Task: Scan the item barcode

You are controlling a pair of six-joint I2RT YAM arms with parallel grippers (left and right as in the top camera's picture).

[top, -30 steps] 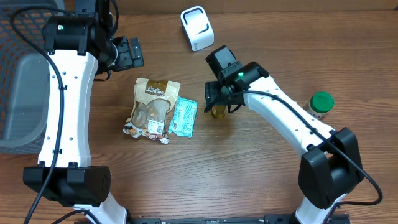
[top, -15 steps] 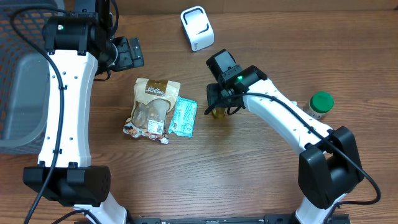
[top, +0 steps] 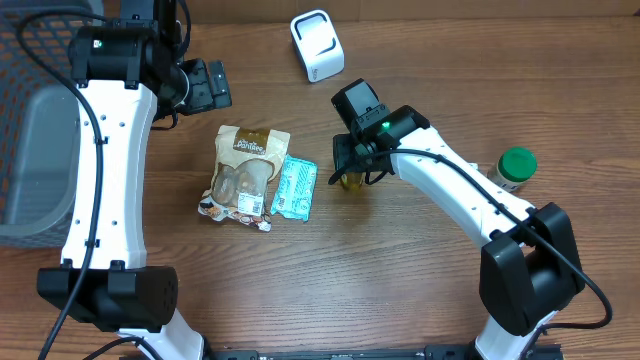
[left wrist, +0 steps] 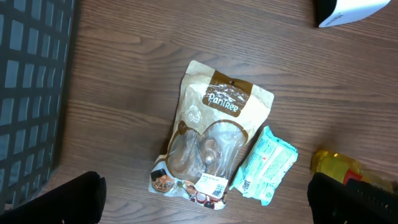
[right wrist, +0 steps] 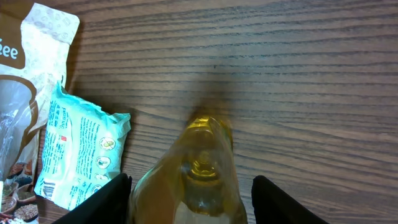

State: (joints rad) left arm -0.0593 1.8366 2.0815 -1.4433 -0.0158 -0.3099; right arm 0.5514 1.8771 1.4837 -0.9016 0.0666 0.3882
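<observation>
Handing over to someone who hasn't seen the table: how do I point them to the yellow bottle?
On the wooden table, find the brown pouch and teal packet lying near the middle. Right of the packet, between the fingers of the right gripper, stands the yellow bottle. It alone is yellow and upright; its neighbours are flat packs.

Wood-grain table [top: 400, 290], dark mesh basket [top: 30, 55] (far L edge), even light

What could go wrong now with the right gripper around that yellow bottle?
1. The yellow bottle looks rounded between the right gripper's fingers; it could slip or tip if squeezed off-centre.
2. The teal packet lies close beside it, so a finger might nudge it.
3. The white scanner stands some way off; a loose hold may fail in transit.
</observation>
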